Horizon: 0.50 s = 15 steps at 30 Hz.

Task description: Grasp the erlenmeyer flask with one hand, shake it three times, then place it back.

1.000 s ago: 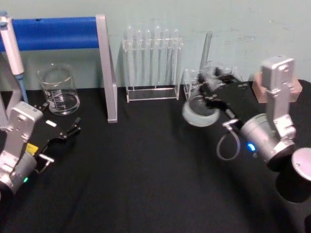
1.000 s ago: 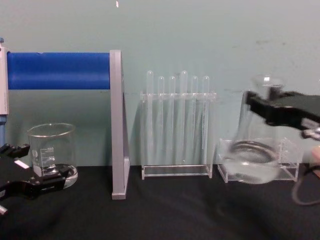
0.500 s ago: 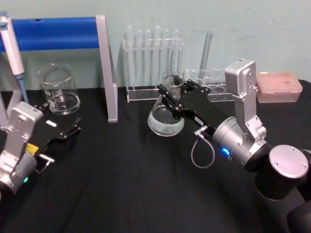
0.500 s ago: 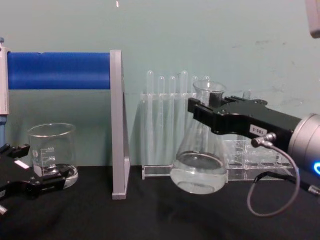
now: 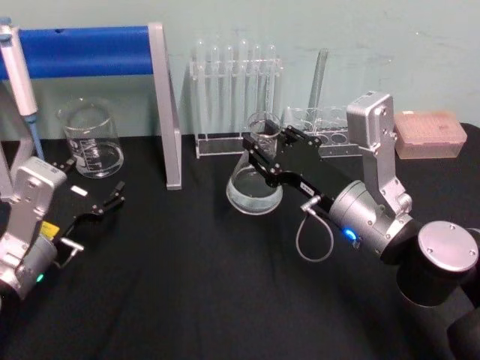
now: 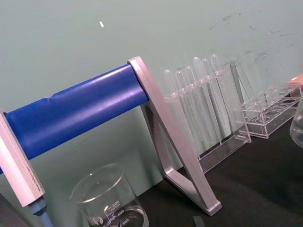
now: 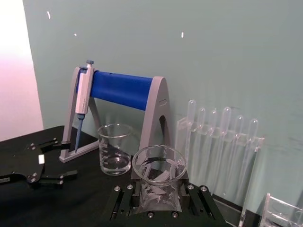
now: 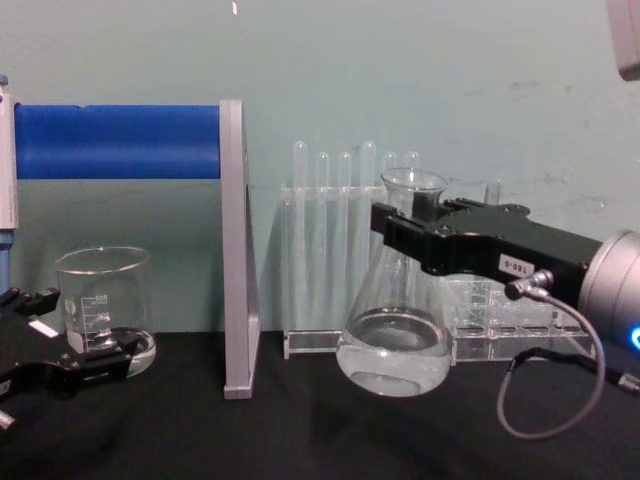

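Now the swing has all but died out. A second ago the erlenmeyer flask (image 5: 255,187) was far out to my right, leaning only slightly. Half a second ago it had come back in front of the test-tube rack (image 5: 236,97). It now hangs in nearly the same spot, only a touch lower and further left. I read that as either the end of a shake stroke or the arm settling before the set-down. From these views I can't count how many shakes are done, so I wouldn't call the shaking finished.

The right gripper (image 5: 262,148) has its jaws clamped on the flask's neck, just under the flared rim. The black fingers (image 8: 400,228) sit on either side of the glass. The flask leans slightly, its base swung forward of the neck. I judge it to be clear of the black surface (image 5: 187,285) rather than resting on it, though the gap is hard to read.

The left gripper (image 5: 97,210) sits parked at my left near the beaker (image 5: 91,139), jaws spread and empty.

The flask itself is clear glass, with a wide round base, a cone narrowing to a short neck and an open mouth (image 7: 159,163). A pale ring low in the body (image 8: 393,335) looks like a shallow pool of clear liquid. Being smooth glass, it may slip in the jaws if jerked.
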Motion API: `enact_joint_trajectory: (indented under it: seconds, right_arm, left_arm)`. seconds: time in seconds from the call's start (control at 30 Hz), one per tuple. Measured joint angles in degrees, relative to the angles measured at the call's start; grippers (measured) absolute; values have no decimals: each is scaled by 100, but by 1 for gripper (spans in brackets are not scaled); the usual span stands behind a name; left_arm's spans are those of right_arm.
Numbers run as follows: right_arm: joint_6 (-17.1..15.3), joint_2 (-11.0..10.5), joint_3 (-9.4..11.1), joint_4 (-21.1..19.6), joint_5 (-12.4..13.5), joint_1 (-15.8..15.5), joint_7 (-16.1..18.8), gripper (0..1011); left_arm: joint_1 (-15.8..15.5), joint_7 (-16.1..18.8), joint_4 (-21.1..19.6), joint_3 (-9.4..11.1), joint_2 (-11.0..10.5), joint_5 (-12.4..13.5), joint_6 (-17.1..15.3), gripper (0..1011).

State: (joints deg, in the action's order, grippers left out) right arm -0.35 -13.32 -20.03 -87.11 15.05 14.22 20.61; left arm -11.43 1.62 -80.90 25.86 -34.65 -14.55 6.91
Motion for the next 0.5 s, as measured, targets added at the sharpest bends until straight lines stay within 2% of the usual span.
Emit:
enact_joint_trajectory:
  seconds: [0.23, 0.5]
  right_arm:
    - [-32, -150, -101, 76, 198, 64, 261, 449]
    - [98, -345, -239, 192, 369, 97, 532, 449]
  left_arm:
    - [-1, 0, 0, 0, 0, 0, 0, 1001]
    - [0, 0, 0, 0, 0, 0, 0, 1001]
